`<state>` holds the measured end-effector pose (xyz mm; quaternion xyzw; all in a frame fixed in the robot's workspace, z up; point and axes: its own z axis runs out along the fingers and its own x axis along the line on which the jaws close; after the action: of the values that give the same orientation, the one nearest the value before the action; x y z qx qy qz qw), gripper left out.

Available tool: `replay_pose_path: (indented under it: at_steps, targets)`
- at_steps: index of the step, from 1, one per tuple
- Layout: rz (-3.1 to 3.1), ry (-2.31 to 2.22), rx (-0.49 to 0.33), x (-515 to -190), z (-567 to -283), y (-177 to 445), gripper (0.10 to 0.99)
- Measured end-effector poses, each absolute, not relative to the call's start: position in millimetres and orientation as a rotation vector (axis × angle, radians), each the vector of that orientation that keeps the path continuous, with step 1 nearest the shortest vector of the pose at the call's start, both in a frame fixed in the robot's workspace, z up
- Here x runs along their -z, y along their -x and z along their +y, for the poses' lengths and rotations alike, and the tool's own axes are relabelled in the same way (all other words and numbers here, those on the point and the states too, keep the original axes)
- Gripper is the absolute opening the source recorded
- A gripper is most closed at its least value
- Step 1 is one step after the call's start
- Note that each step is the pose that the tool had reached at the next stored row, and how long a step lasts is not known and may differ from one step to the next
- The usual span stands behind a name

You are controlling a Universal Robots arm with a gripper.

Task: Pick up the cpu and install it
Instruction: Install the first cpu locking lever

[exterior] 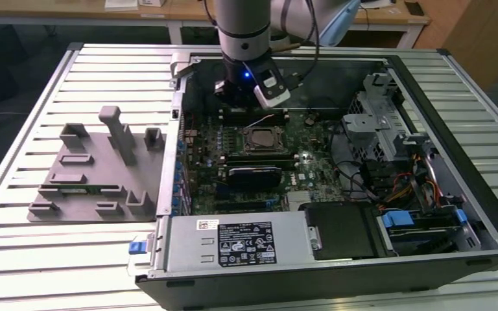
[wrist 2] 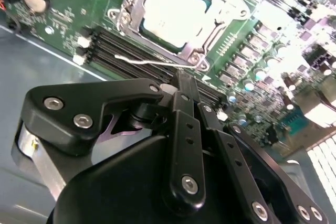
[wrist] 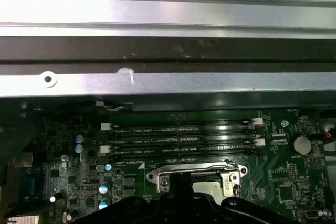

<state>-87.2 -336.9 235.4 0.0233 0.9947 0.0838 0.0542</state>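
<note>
Second wrist view: cpu [wrist 2: 176,14] in its socket [wrist 2: 127,17], near yet apart from claw [wrist 2: 180,80] (grip state unclear).

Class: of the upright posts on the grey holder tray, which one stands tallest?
The wide-capped middle post; the posts at the exterior view's left and right are shorter.

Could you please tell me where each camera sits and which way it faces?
Exterior view: above the open case, looking down on the board; arm and claw show.
First wrist view: on the arm, facing memory slots and case wall; claw shows.
Second wrist view: on the arm, looking past the claw at the cpu.
Shared: all see the cpu.
</note>
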Motion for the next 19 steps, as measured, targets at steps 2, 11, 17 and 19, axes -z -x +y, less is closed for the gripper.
replay_pose_path:
  at_steps: [2,11,17,19]
  targets:
    - [3.011,-0.082,-0.247,-234,-337,87,0.106]
    - [3.001,-0.141,-0.232,-228,-337,83,0.106]
    - [2.998,-0.179,-0.229,-224,-336,77,0.106]
    - [2.996,-0.19,-0.228,-223,-336,75,0.106]
